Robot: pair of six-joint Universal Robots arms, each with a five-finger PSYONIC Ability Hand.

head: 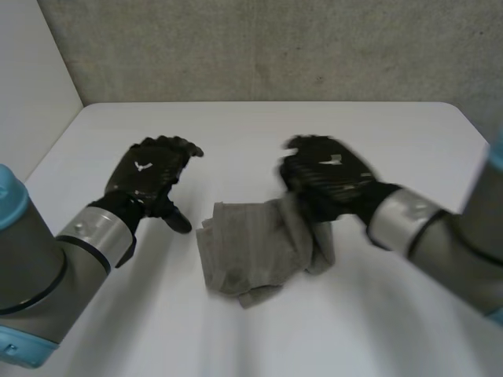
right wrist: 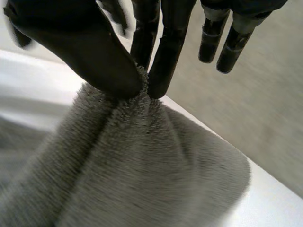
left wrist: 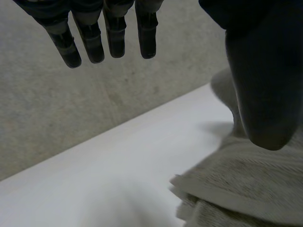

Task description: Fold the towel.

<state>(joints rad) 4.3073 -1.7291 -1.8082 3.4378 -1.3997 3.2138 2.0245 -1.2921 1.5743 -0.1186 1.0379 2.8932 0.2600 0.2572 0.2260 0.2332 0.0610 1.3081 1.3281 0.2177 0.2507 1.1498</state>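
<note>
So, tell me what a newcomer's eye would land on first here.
The grey towel lies partly folded in the middle of the white table. The right hand pinches a peak of it, at its right side, between thumb and fingers. The left hand is open beside the towel's left edge, holding nothing.

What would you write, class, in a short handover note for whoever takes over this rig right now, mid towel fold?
Left hand: open, holding nothing, beside the towel at its left edge.
Right hand: thumb and fingers pinch a bunch of towel at its right side.
Towel: partly folded in the middle of the white table.
Done: right-hand grasp. Left: likely grasp with left hand, fold flat, release.
</note>
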